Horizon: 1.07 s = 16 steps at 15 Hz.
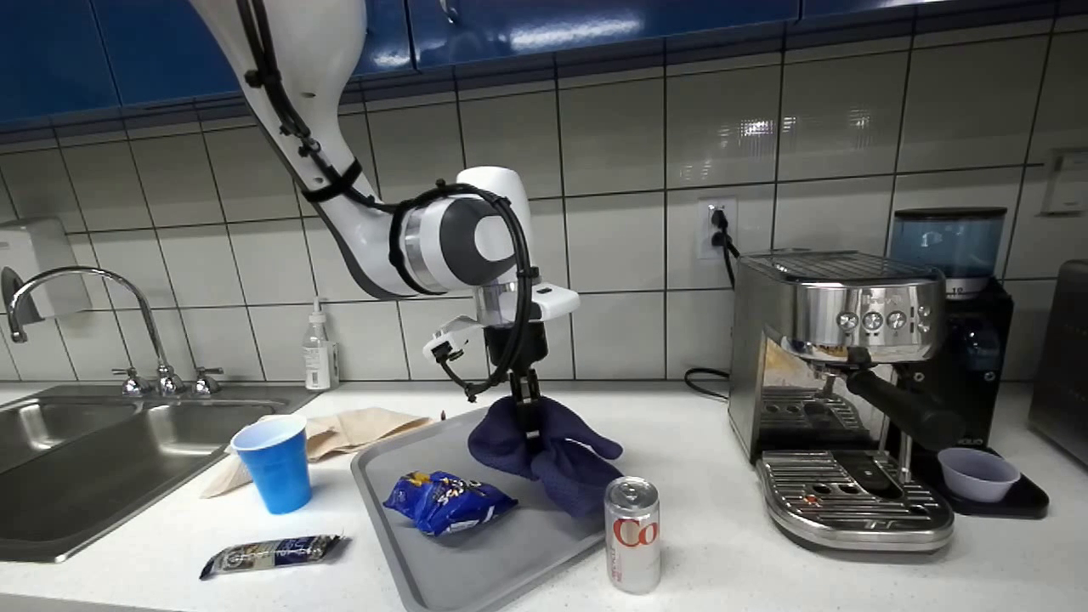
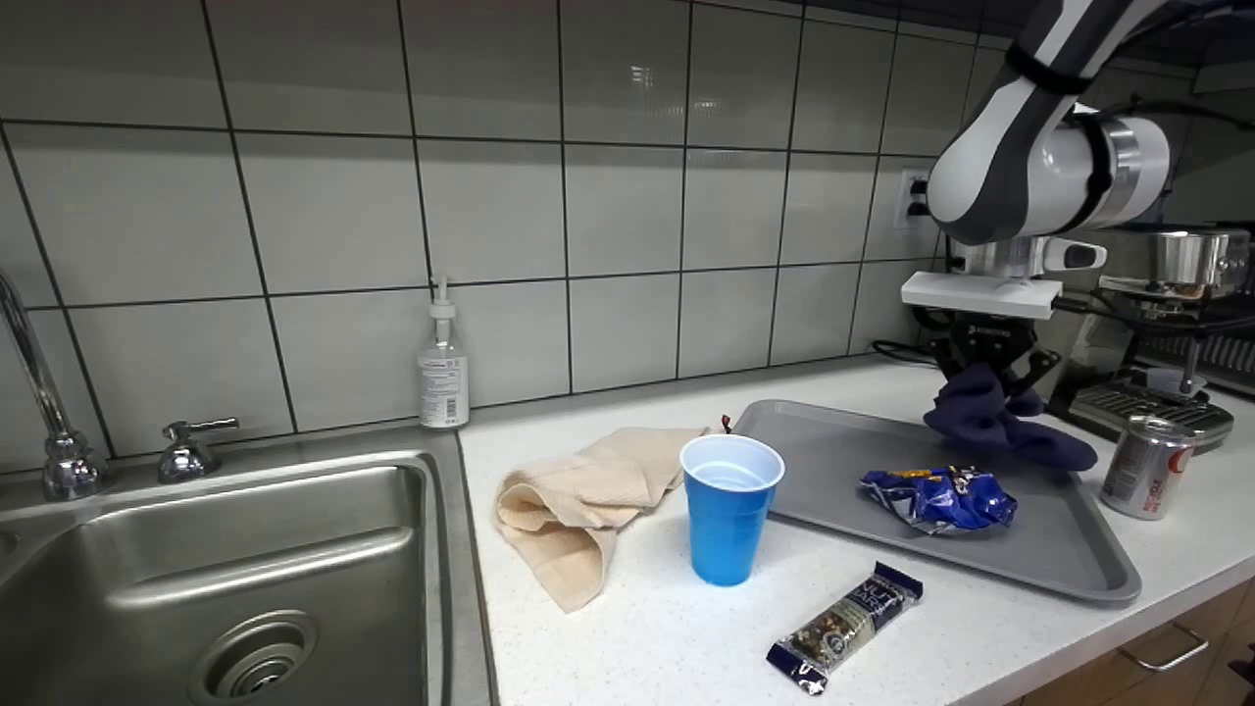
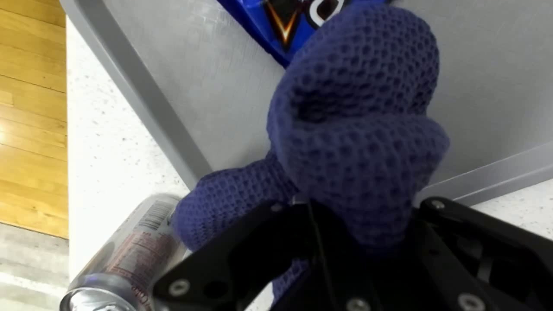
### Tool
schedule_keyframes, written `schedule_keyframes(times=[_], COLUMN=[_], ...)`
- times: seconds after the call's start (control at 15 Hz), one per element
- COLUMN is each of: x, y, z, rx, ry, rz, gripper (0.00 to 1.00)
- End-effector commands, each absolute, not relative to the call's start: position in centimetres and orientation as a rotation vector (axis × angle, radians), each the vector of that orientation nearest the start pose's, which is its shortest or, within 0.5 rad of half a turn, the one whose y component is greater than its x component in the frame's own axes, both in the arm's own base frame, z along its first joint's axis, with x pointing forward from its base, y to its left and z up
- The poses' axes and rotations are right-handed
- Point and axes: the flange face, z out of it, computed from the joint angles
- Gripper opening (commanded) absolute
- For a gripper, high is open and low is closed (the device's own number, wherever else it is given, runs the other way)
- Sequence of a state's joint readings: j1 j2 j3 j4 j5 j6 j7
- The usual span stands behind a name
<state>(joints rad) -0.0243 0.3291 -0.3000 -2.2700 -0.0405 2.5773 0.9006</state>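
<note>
My gripper (image 1: 529, 429) is shut on a purple-blue waffle-weave cloth (image 1: 578, 476), which bunches up on both sides of the fingers. The fingertips are buried in its folds and cannot be seen. In the wrist view the cloth (image 3: 358, 125) fills the middle and covers part of the grey tray (image 3: 207, 90). Its lower folds hang over the tray's right side; whether they rest on it is unclear. A blue snack bag (image 2: 941, 498) lies on the tray beside the cloth. Close to the cloth's lower end, a silver soda can (image 1: 632, 535) stands upright by the tray's edge.
Left of the tray are a blue cup (image 2: 727, 520), a beige cloth (image 2: 588, 500) and a nut bar (image 2: 845, 628). A sink (image 2: 245, 588) is farther left, with a soap bottle (image 2: 443, 378) near the wall. An espresso machine (image 1: 837, 382) stands to the right.
</note>
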Motion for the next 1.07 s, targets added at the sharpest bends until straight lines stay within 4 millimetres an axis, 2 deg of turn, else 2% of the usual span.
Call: schedule_keyframes(times=[0.0, 0.4, 0.73, 0.8, 1.0], x=[50.9, 50.5, 50.2, 50.3, 50.6], y=[-16.5, -16.1, -15.8, -15.8, -16.1], z=[21.0, 19.0, 18.2, 18.2, 18.7], rx=[-2.708, -2.731, -2.752, -2.754, -2.745], ry=[1.851, 1.883, 1.883, 1.889, 1.901], rz=[-0.002, 0.048, 0.079, 0.079, 0.081], gripper=[0.03, 0.03, 0.03, 0.31, 0.53])
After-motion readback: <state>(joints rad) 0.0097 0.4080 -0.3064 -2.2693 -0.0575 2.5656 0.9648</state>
